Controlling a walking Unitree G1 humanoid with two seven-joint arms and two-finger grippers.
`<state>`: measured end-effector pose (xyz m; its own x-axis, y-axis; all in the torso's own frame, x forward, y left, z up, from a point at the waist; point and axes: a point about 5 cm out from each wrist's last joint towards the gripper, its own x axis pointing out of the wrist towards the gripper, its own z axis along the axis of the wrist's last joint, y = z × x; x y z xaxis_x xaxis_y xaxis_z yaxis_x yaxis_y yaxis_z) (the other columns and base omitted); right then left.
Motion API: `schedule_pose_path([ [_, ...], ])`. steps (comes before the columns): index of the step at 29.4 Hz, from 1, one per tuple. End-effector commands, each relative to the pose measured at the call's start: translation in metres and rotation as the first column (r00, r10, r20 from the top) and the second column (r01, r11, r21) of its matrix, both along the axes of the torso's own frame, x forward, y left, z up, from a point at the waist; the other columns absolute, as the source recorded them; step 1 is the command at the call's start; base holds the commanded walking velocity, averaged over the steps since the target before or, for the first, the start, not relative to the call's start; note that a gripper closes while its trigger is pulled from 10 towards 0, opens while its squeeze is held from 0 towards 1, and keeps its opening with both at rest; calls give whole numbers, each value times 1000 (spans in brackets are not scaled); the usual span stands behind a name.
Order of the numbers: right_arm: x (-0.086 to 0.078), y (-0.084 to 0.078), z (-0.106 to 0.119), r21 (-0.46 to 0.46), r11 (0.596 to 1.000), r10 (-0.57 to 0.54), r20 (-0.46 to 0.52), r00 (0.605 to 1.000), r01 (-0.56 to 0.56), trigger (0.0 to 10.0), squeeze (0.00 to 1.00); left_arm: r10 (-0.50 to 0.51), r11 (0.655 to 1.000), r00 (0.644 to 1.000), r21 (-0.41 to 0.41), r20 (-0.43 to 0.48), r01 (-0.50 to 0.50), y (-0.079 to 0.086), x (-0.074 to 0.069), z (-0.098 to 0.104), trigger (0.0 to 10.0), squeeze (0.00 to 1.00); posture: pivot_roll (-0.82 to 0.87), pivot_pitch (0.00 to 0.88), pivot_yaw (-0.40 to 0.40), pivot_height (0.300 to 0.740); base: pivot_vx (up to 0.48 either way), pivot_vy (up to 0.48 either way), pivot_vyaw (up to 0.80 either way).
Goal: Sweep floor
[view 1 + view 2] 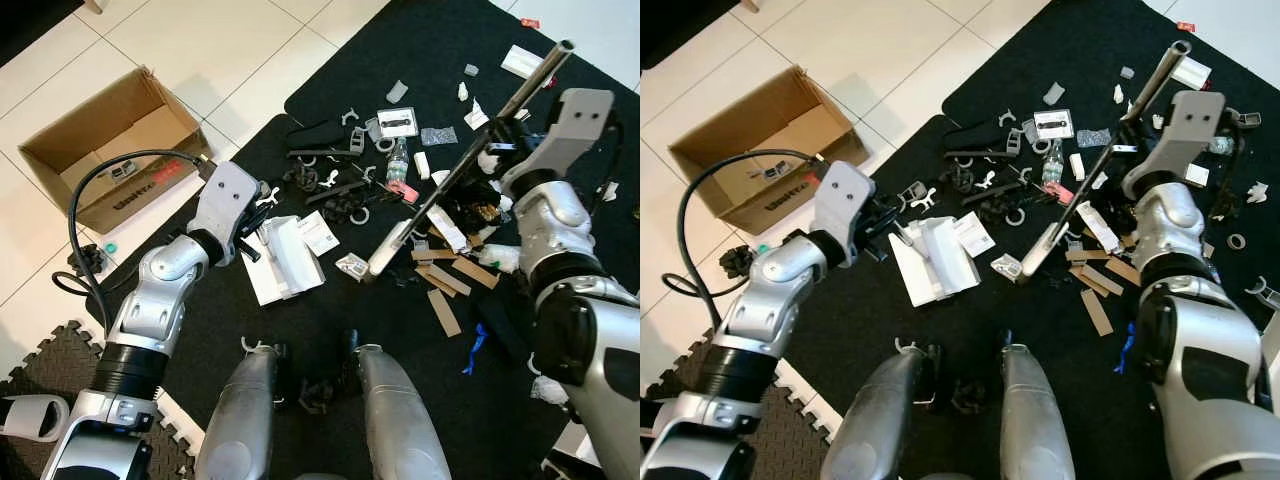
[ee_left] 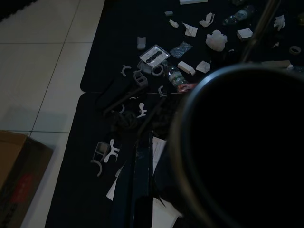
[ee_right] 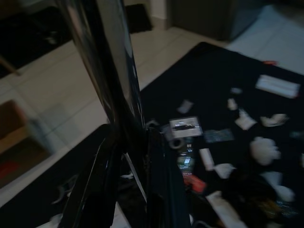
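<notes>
You had the right gripper [image 3: 128, 156] clenched round the broom handle [image 1: 470, 150], a stiff, light, probably slick pole slanting over the black mat [image 1: 330, 400], best held mid-shaft, while I couldn't tell whether the left gripper [image 1: 885, 225] was holding anything

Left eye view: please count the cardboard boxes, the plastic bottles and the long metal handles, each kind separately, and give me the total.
Cardboard box: 1
Plastic bottle: 1
Metal handle: 1
Total: 3
</notes>
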<state>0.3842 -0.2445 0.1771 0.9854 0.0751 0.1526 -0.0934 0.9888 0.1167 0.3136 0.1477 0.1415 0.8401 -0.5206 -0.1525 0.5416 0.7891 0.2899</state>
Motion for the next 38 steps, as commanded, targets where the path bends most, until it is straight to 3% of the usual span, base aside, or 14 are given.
schedule_pose_path([
  [1, 0, 13, -6, 20, 997, 71, -2, 997, -71, 10000, 0, -9, 1000, 989, 19, -151, 12, 2, -12, -30, 10000, 0, 173, 430, -1, 740, 0, 0, 0],
  [2, 0, 13, -6, 20, 997, 71, -2, 997, -71, 10000, 0, -9, 1000, 989, 19, -151, 12, 2, -12, -30, 10000, 0, 173, 430, -1, 740, 0, 0, 0],
  [4, 0, 36, -17, 52, 981, 190, -17, 982, -189, 10000, 0, -10, 1000, 987, 19, -157, 13, 3, -15, -31, 10000, 0, 179, 439, 2, 740, 0, 0, 0],
  [9, -3, 54, -29, 73, 958, 280, -35, 959, -277, 10000, 0, -9, 1000, 987, 20, -163, 13, 3, -16, -32, 10000, 0, 178, 441, 3, 740, 0, 0, 0],
  [10, -4, 66, -34, 88, 946, 316, -36, 948, -312, 10000, 0, -10, 1000, 986, 21, -164, 13, 3, -16, -32, 10000, 0, 177, 440, 4, 740, 0, 0, 0],
  [20, -3, 89, -31, 131, 912, 391, 13, 920, -390, 10000, 0, -13, 1000, 987, 18, -160, 16, 0, -13, -30, 10000, 0, 166, 430, -1, 740, 0, 0, 0],
  [21, -3, 89, -31, 131, 912, 391, 13, 920, -390, 10000, 0, -13, 1000, 987, 18, -160, 16, 0, -13, -30, 10000, 0, 166, 430, -1, 740, 0, 0, 0],
  [23, 5, 92, -5, 168, 884, 420, 126, 899, -437, 10000, 0, -11, 1000, 987, 17, -158, 14, 0, -12, -30, 10000, 0, 162, 425, -5, 740, 0, 0, 0],
  [25, 5, 92, -5, 168, 884, 420, 126, 899, -437, 10000, 0, -11, 1000, 987, 17, -158, 14, 0, -12, -30, 10000, 0, 162, 425, -5, 740, 0, 0, 0],
  [27, 9, 89, 14, 181, 878, 408, 200, 891, -443, 10000, 0, -11, 1000, 987, 16, -159, 13, -1, -11, -30, 10000, 0, 154, 421, -11, 740, 0, 0, 0],
  [32, 14, 84, 33, 219, 883, 353, 271, 896, -414, 10000, 0, -12, 1000, 987, 13, -159, 15, -2, -11, -30, 10000, 0, 143, 419, -17, 740, 0, 0, 0],
  [35, 15, 75, 23, 218, 934, 242, 193, 951, -282, 10000, 0, -16, 1000, 987, 8, -157, 18, -5, -10, -30, 10000, 0, 147, 417, -17, 740, 0, 0, 0],
  [36, 13, 71, 16, 179, 952, 222, 152, 963, -248, 10000, 0, -17, 1000, 988, 8, -156, 18, -5, -10, -30, 10000, 0, 149, 412, -16, 740, 0, 0, 0],
  [38, 12, 69, 12, 152, 961, 211, 128, 969, -230, 10000, 0, -17, 1000, 988, 8, -156, 18, -5, -10, -30, 10000, 0, 150, 411, -16, 740, 0, 0, 0],
])
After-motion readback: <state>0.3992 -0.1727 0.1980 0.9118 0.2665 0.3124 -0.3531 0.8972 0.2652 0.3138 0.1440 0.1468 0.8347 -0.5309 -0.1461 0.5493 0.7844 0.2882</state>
